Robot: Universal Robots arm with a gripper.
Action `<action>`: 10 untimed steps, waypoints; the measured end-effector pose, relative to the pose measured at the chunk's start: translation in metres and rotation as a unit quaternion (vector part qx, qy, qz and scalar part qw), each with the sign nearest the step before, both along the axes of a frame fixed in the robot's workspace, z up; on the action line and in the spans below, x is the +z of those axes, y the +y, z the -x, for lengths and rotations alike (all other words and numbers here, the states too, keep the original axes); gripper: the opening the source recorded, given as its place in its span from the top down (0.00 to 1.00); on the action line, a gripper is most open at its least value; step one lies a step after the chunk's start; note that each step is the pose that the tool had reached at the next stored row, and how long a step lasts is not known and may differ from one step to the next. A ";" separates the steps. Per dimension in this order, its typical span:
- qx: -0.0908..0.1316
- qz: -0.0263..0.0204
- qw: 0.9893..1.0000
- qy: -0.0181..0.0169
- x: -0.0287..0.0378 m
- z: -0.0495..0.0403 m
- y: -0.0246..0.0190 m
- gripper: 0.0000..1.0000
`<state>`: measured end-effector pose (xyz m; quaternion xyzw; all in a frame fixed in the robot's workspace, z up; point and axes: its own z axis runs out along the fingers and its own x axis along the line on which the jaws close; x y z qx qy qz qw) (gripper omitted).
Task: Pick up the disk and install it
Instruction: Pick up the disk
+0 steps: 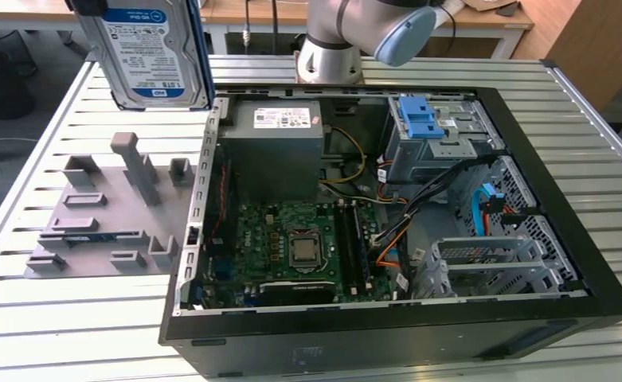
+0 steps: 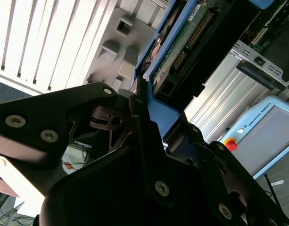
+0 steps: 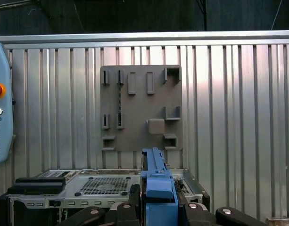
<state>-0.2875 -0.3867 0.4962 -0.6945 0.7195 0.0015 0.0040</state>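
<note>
The disk [image 1: 151, 52] hangs upright in the air above the table's far left corner in the exterior view, its blue-and-white label facing the camera and blue rails along its edges. In the second wrist view my gripper [image 2: 135, 101] is shut on the disk's blue rail [image 2: 159, 109], and the disk's green circuit-board side [image 2: 184, 42] stretches away from the black fingers [image 2: 94, 110]. The first wrist view looks down past the gripper [image 3: 156, 200], with the disk's blue rail [image 3: 156, 181] edge-on between the black fingers [image 3: 134, 194].
An open computer case [image 1: 565, 318] lies on the slatted metal table [image 1: 66, 334], with a motherboard, a grey power supply box [image 1: 273, 147] and a drive bay with a blue latch [image 1: 428, 119]. A grey fixture plate [image 1: 109, 215] lies at the case's left. A teach pendant [image 3: 0, 122] lies nearby.
</note>
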 end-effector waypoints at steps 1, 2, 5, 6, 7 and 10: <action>0.000 0.000 1.000 0.000 0.0000 0.0000 0.0000 0.64; 0.000 0.000 1.000 0.000 0.0000 -0.0001 0.0000 0.64; 0.000 0.000 1.000 0.000 0.0000 -0.0002 0.0000 0.64; 0.000 0.000 1.000 0.000 0.0000 -0.0002 0.0000 0.64; 0.000 0.000 1.000 0.000 0.0000 -0.0003 0.0000 0.64; 0.000 0.000 1.000 0.000 0.0000 -0.0014 -0.0005 0.64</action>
